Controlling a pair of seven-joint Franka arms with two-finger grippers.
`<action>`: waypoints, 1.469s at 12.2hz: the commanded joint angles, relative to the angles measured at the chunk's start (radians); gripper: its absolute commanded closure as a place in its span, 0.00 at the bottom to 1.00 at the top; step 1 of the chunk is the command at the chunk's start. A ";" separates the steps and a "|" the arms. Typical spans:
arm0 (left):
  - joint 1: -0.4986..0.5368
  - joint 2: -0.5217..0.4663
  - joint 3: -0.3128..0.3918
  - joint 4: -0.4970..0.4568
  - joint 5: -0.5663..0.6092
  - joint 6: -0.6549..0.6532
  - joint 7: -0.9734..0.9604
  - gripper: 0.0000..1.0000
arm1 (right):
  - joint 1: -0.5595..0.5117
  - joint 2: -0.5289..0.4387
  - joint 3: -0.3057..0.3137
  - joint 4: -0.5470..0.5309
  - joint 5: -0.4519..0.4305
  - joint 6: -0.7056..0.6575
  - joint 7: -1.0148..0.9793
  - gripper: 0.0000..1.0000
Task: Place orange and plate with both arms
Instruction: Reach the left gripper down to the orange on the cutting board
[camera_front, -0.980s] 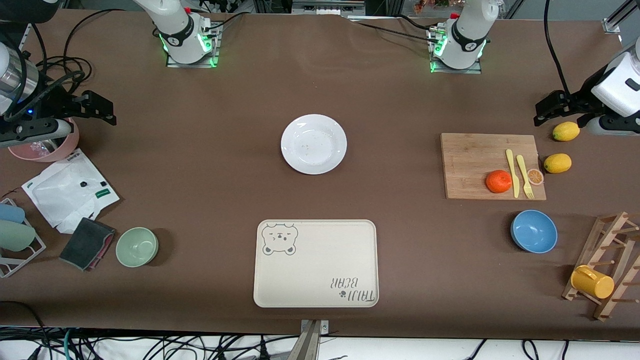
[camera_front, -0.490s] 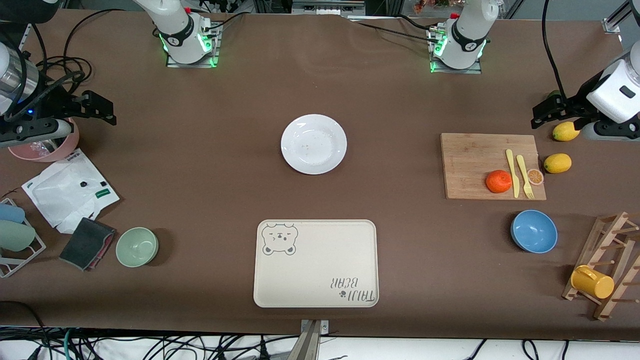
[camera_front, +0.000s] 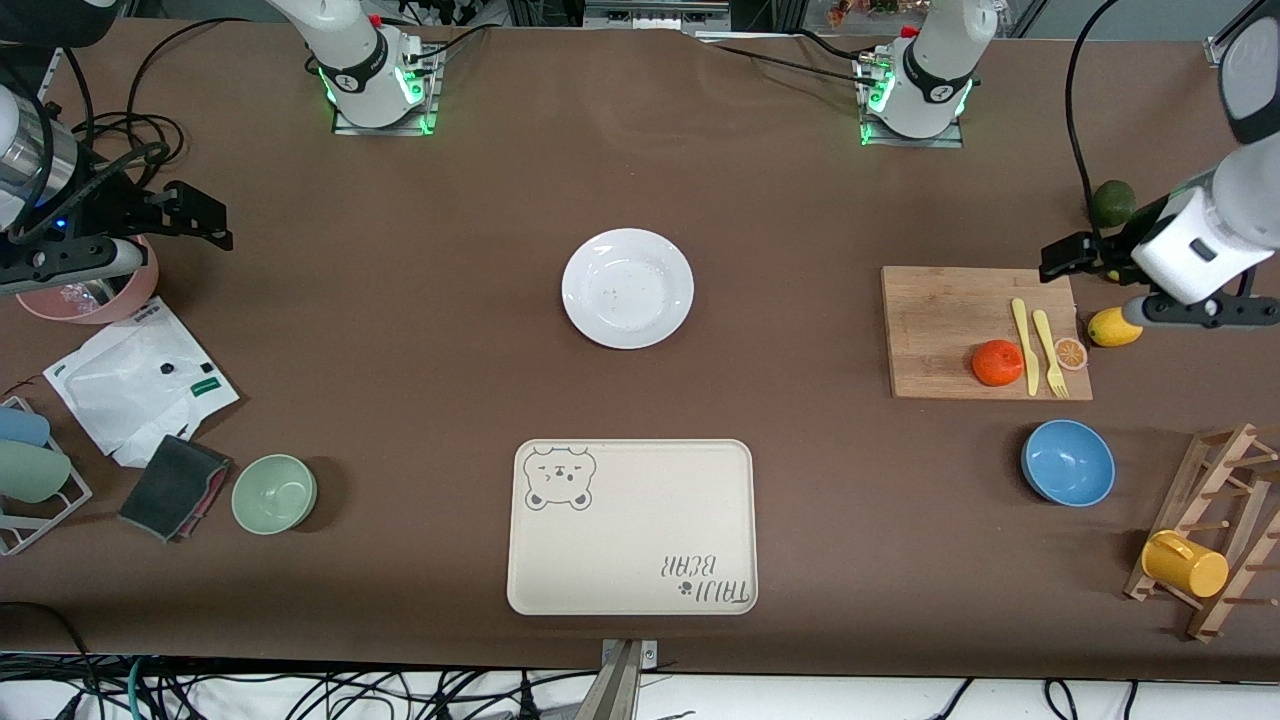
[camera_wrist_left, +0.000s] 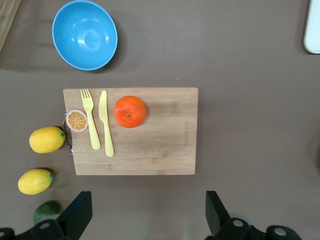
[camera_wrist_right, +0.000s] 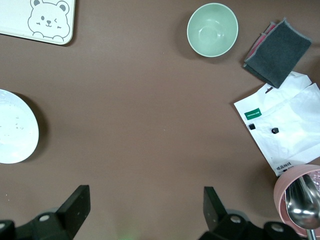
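The orange (camera_front: 997, 362) lies on a wooden cutting board (camera_front: 940, 325); it also shows in the left wrist view (camera_wrist_left: 130, 111). The white plate (camera_front: 627, 288) sits empty at mid-table, and its edge shows in the right wrist view (camera_wrist_right: 12, 132). My left gripper (camera_front: 1062, 258) is open and empty, up over the bare table just off the board's edge (camera_wrist_left: 147, 212). My right gripper (camera_front: 195, 215) is open and empty, waiting over the right arm's end of the table (camera_wrist_right: 145, 207), well apart from the plate.
On the board lie a yellow knife (camera_front: 1022, 345), a fork (camera_front: 1049, 352) and an orange slice (camera_front: 1071, 353). Beside it are lemons (camera_front: 1108, 328), a green fruit (camera_front: 1112, 203) and a blue bowl (camera_front: 1068, 462). The cream bear tray (camera_front: 630, 525) is nearest the camera. A green bowl (camera_front: 274, 493), pink bowl (camera_front: 105, 300) and mug rack (camera_front: 1215, 545) stand at the ends.
My left gripper has moved from over the lemons toward the cutting board, now covering one lemon. The right arm, orange and plate have not moved.
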 joint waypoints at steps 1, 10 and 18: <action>0.013 0.064 -0.001 0.001 0.032 0.016 0.007 0.00 | -0.004 0.009 0.003 0.021 -0.011 -0.020 0.004 0.00; 0.071 0.184 0.000 -0.422 0.139 0.725 0.020 0.00 | -0.003 0.009 0.003 0.015 -0.011 -0.025 0.004 0.00; 0.119 0.271 -0.006 -0.448 0.164 0.820 0.026 0.00 | -0.004 0.007 0.003 0.015 -0.011 -0.026 0.003 0.00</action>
